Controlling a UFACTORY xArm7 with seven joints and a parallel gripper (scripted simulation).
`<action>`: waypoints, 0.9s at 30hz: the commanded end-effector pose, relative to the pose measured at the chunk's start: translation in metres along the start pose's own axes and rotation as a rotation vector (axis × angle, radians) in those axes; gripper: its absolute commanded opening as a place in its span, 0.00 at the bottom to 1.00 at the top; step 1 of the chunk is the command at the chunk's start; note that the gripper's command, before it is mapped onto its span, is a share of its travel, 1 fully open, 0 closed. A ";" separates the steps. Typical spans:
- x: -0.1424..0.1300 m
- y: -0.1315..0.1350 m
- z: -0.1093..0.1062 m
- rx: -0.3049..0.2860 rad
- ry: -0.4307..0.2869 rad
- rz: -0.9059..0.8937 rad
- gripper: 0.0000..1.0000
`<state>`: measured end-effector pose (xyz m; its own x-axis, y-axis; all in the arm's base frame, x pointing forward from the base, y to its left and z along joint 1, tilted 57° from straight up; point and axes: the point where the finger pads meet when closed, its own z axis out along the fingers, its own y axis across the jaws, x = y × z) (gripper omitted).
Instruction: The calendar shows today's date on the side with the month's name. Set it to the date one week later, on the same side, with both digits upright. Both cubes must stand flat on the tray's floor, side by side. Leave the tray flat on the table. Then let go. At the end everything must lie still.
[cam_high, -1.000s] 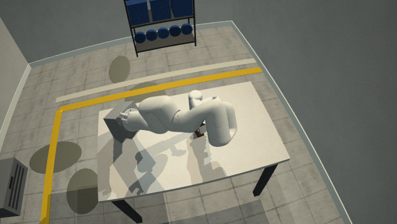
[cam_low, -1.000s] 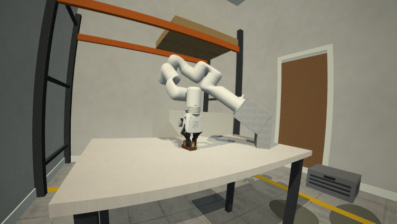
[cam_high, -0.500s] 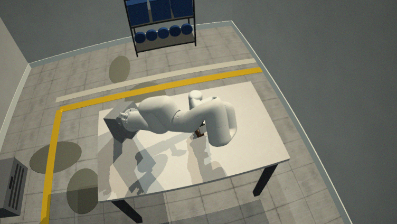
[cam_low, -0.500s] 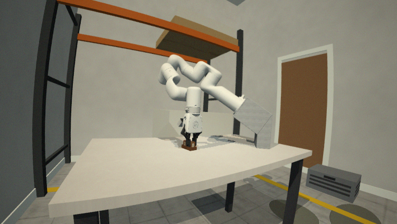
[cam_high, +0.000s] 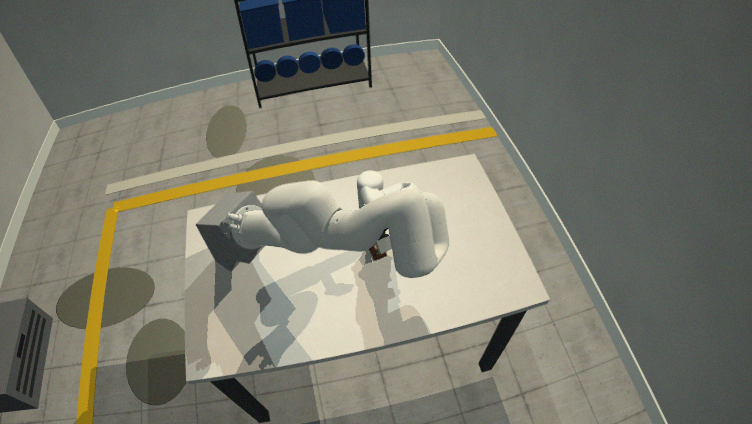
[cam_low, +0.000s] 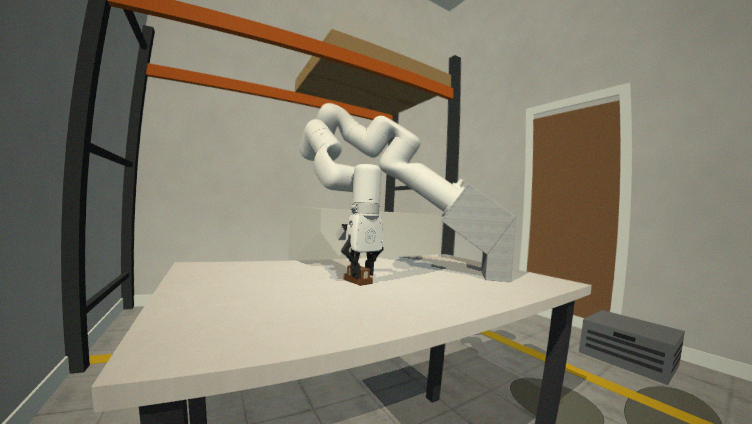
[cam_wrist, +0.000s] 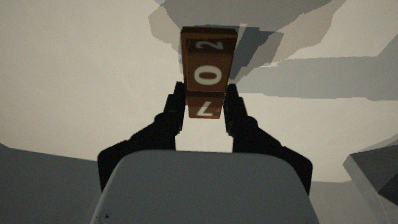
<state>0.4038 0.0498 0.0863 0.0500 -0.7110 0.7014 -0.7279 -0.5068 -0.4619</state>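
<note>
Nearest in my wrist view, the black-fingered gripper (cam_high: 383, 241) (cam_low: 363, 274) (cam_wrist: 205, 93) stands part-way apart, one finger on each long side of the brown wooden calendar (cam_high: 377, 252) (cam_low: 360, 281) (cam_wrist: 192, 75) — I see no clear clamp, only very slim gaps or light contact. The calendar sits on the pale rectangular table (cam_high: 495, 263) (cam_low: 315, 326) (cam_wrist: 75, 110), its long axis running forward from the gripper, across the line on which the fingers would close. They straddle its nearer part, around the 7, while the 0 and 2 lie farther out. I judge that squeezing here would catch the nearer part alone — so I'd confirm which cube that is before turning anything. Beyond, the white jointed arm (cam_high: 421, 231) (cam_low: 367, 184) reaches down from above.
</note>
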 end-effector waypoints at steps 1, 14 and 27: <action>-0.001 -0.001 -0.001 0.002 -0.002 -0.001 0.49; -0.001 -0.001 -0.004 0.002 -0.002 -0.001 0.49; -0.001 -0.001 -0.053 0.002 -0.002 -0.001 0.49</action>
<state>0.3852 0.0636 0.1002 0.0507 -0.7112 0.7012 -0.7274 -0.5074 -0.4620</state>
